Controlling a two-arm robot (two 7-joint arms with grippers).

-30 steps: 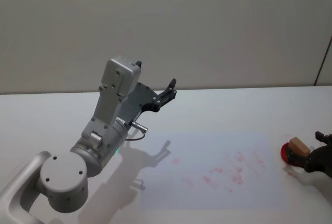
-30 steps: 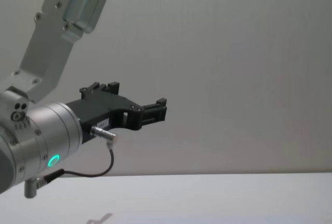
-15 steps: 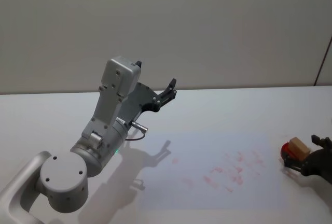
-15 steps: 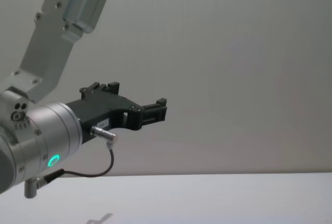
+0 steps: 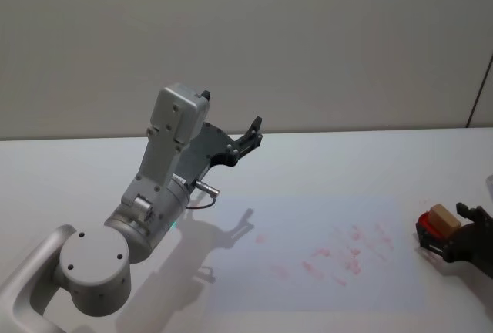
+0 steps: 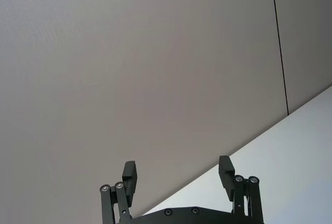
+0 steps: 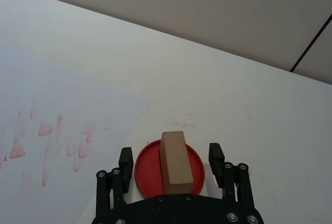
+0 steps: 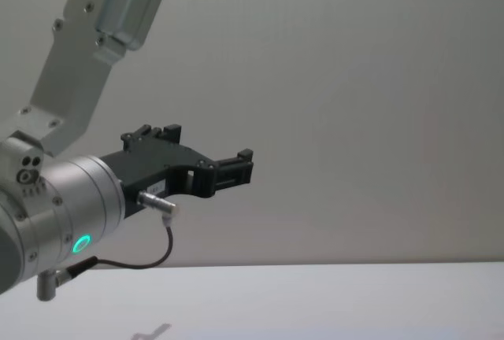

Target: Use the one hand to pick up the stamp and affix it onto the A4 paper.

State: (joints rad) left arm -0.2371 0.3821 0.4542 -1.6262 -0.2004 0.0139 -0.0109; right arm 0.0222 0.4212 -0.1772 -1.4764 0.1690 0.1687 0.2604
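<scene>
Over the ink pad (image 7: 147,169), the right end effector (image 7: 170,154), spread, flanks the stamp (image 7: 175,162), seemingly to pinch it; the left end effector (image 6: 177,163) idles aloft, likewise spread.

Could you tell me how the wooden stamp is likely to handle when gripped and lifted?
The stamp looks like a solid wooden block, so it is probably rigid and light. Its flat sides should suit the right gripper, open either side of it. Resting on the red pad, it may cling slightly.

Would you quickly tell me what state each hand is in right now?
Left hand: open, holding nothing.
Right hand: open, straddling the stamp, not gripping it.
</scene>
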